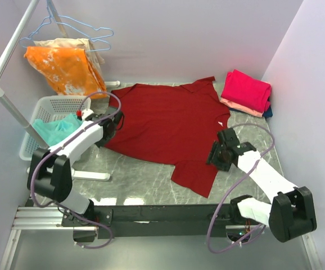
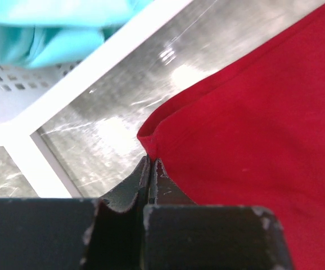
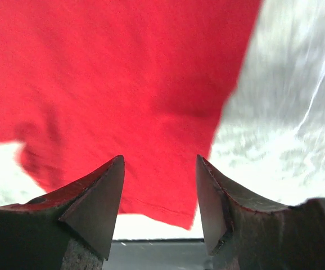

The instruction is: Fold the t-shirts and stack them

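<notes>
Marble tabletop (image 1: 145,188) holds the spread maroon t-shirt (image 1: 168,124): left gripper (image 2: 151,160) pinches its edge, while right gripper (image 3: 159,157) gapes above it and probably must close before folding.

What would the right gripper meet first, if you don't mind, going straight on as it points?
Probably the red shirt, lying straight ahead of the right gripper; the gap is hard to judge.

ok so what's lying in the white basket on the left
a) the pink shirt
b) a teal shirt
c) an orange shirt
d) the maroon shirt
B: the teal shirt lies inside the white basket, while the maroon shirt is spread on the table and the pink shirt sits folded at the far right corner.
</notes>
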Motion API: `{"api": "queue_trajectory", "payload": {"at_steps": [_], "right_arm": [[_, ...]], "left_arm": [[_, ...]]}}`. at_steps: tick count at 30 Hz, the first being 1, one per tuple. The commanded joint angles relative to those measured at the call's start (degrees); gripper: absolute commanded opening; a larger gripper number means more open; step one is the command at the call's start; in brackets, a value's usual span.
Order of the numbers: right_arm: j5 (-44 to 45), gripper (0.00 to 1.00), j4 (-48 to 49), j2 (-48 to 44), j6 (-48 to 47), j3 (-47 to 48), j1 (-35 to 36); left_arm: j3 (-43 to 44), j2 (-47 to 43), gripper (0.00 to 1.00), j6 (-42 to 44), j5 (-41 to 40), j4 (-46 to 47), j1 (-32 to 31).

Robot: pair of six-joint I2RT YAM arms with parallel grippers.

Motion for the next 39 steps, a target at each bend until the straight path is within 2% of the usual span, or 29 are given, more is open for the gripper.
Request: {"api": "queue_trajectory", "payload": {"at_steps": [1,5,9,13,14,19,30,34,35,36,39], "right_arm": [[-4.2,0.6,-4.1,-4.2,1.4,-5.8,0.5],[-7.2,0.61,-5.7,-6.2,4.6,-5.7,4.2],[-4.5,0.59,-6.9,-7.8,8.9,-8.2,8.2],[-6.5,0.48,-4.7,-9.7,12.2,-12.1,10.0],[-6.1,0.48,-4.9,-9.7,13.0,-12.5,11.9],[-2.1,0.49,-7.3,-9.6,16.4,-12.9,15.4],[-1.5,0.49,-3.6,-2.7,18.7,-15.2,18.1],[-0.8,0.53,-2.9,-1.6,19.1,-15.3,18.3],[-0.8,0.48,-2.8,-1.4,19.0,-14.9,18.3],[-1.0,0.29,-2.6,-0.6,19.0,-14.7,18.3],[-0.9,0.0,-2.6,0.5,19.0,-14.2,18.5]], "left_arm": [[3.2,-2.0,0.01,0.4,-2.6,-2.3,-0.6],[3.1,-1.0,0.01,1.3,-1.7,-1.3,-1.0],[3.3,-0.1,0.01,1.9,-1.9,-1.0,-1.2],[3.1,-0.1,0.01,2.6,-2.1,-0.5,-1.2],[3.2,-0.1,0.01,2.7,-2.1,-0.3,-1.3],[3.5,0.2,0.01,3.8,-2.1,0.4,-1.3],[3.5,0.4,0.01,4.4,-2.4,0.7,-1.3],[3.7,0.5,0.01,4.7,-2.3,0.7,-1.3],[3.7,0.4,0.01,4.7,-2.3,0.7,-1.2],[3.7,0.4,0.01,4.7,-2.3,0.5,-1.3],[3.9,-0.2,0.01,4.9,-2.4,0.3,-1.3]]}}
